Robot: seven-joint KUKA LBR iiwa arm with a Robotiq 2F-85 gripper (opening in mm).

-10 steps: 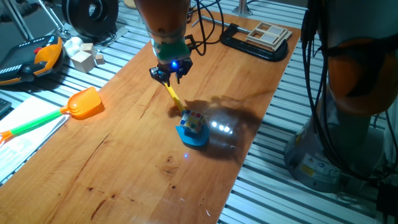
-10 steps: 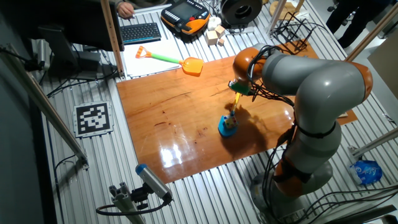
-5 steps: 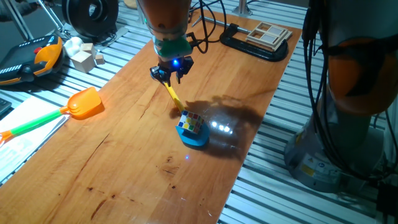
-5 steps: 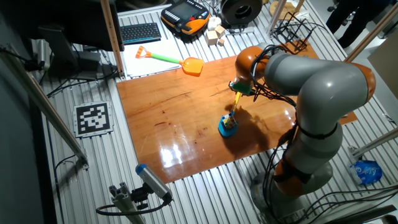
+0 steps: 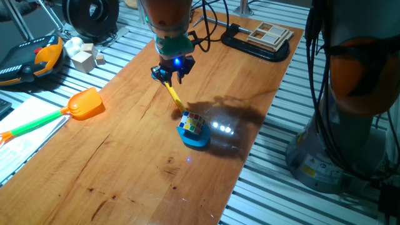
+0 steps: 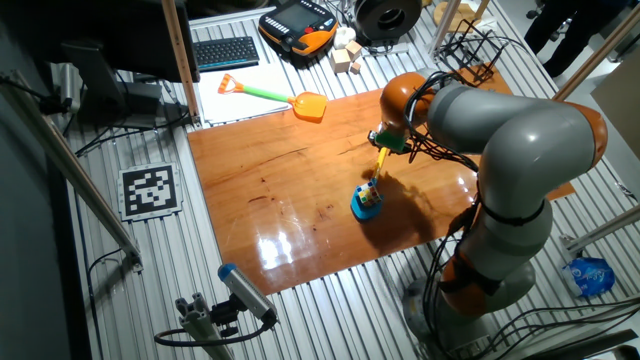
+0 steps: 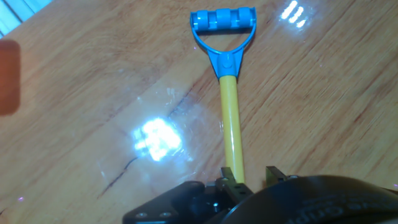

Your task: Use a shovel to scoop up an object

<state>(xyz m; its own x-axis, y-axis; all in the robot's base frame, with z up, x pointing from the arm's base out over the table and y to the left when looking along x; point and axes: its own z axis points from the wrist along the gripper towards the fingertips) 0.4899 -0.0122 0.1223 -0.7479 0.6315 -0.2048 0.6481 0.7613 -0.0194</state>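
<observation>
The shovel lies across the middle of the wooden table, its blue blade (image 5: 195,140) nearest the front edge and its yellow shaft (image 5: 175,100) rising toward my gripper (image 5: 172,75). The multicoloured cube (image 5: 192,124) sits on the blade. The other fixed view shows the same: gripper (image 6: 383,141), shaft (image 6: 379,163), cube (image 6: 370,193) on the blade (image 6: 362,210). In the hand view the shaft (image 7: 231,118) runs from beneath my left finger out to the blue D-loop (image 7: 222,26). My gripper (image 7: 252,177) is part open above the shaft; the blade is hidden under the hand there.
An orange scoop with a green handle (image 5: 85,104) lies at the table's left edge; it also shows in the other fixed view (image 6: 308,105). Pale wooden blocks (image 5: 85,59) and a teach pendant (image 5: 34,61) lie off the table. A black clamp (image 5: 250,44) holds a wooden tray at the far corner.
The cube has settled a little lower and flatter on the blade. My gripper has edged slightly away from the blade along the shaft line; otherwise nothing moved.
</observation>
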